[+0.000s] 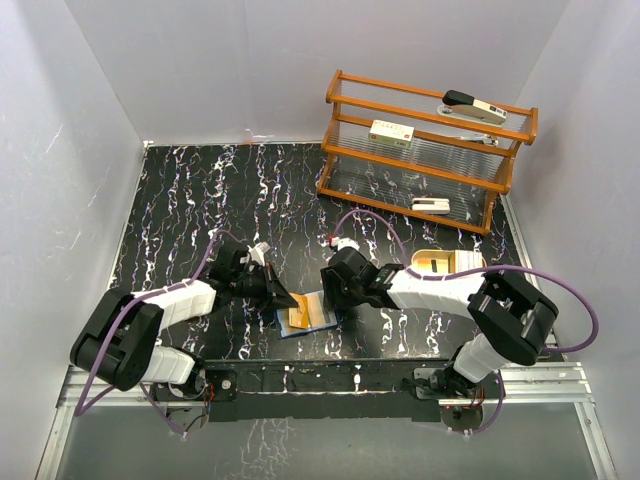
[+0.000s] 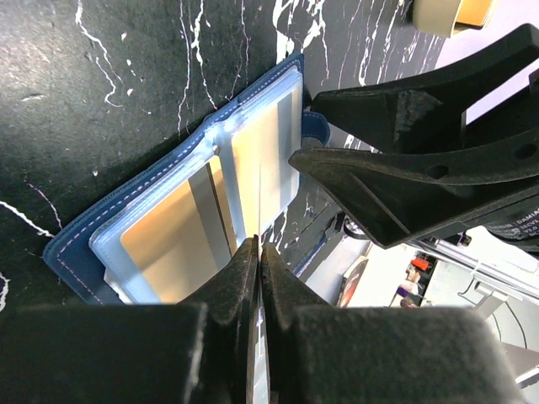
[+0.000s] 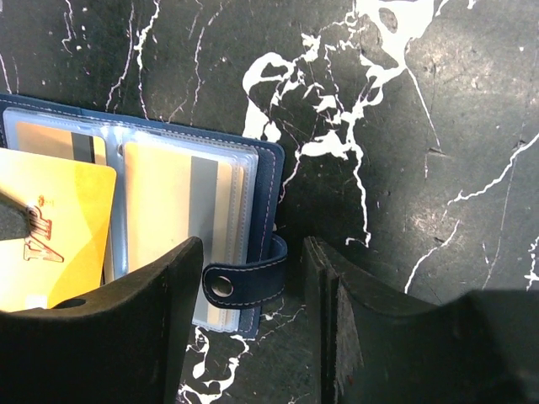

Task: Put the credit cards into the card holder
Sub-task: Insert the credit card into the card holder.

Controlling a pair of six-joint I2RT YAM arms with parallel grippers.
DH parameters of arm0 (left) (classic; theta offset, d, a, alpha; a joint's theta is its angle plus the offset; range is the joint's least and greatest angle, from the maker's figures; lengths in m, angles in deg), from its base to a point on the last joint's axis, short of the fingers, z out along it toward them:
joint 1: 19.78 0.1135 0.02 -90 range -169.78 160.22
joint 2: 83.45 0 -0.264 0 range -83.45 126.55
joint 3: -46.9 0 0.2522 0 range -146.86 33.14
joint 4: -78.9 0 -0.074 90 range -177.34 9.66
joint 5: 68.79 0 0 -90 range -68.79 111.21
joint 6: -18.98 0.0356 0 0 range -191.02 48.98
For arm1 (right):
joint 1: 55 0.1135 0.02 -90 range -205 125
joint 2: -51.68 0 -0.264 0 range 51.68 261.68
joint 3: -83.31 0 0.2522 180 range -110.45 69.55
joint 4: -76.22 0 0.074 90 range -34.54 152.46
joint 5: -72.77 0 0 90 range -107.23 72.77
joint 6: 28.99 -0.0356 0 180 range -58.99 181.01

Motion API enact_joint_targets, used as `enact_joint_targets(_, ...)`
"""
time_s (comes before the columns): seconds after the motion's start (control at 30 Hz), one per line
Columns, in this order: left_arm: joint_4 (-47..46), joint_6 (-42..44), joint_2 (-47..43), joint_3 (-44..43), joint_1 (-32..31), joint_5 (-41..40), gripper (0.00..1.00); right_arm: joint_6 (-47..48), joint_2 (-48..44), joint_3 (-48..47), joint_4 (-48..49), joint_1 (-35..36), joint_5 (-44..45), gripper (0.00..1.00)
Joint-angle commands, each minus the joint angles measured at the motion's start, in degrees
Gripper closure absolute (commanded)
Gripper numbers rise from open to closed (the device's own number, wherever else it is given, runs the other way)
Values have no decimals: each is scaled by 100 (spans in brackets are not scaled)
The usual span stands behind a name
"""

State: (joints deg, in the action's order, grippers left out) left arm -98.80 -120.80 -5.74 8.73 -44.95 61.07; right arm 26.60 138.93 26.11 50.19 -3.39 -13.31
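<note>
The card holder (image 1: 322, 322) lies open on the table between my arms, navy outside, with clear pockets holding tan cards (image 3: 168, 210). My left gripper (image 1: 283, 297) is shut on a yellow-orange credit card (image 3: 50, 236) that hangs over the holder's left page. In the left wrist view that card shows edge-on as a thin line (image 2: 260, 198) between the closed fingertips (image 2: 259, 250), above the holder (image 2: 84, 252). My right gripper (image 3: 253, 244) is open and empty, its jaws to either side of the holder's snap tab (image 3: 244, 282) at the right edge.
A wooden rack (image 1: 420, 150) with white block devices (image 1: 390, 131) stands at the back right. A beige shallow tray (image 1: 445, 262) sits beside my right arm. White walls close in the dark marbled table (image 1: 200, 200).
</note>
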Motion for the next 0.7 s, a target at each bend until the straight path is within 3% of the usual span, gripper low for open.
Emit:
enact_joint_targets(0.0, -102, -195, -11, -6, 47, -59, 100, -91, -92, -200, -539, -20, 69, 52)
enact_joint_targets(0.2, -388, -443, 41, 161, 47, -218, 100, -66, 49, -180, -486, -20, -67, 60)
enact_joint_targets(0.5, -1533, -839, 916, 490, 49, 17, 100, -202, -120, 213, -252, -6, -108, 69)
enact_joint_targets(0.67, -1357, -750, 832, 457, 46, -25, 100, -171, -157, 222, -233, -2, -150, 72)
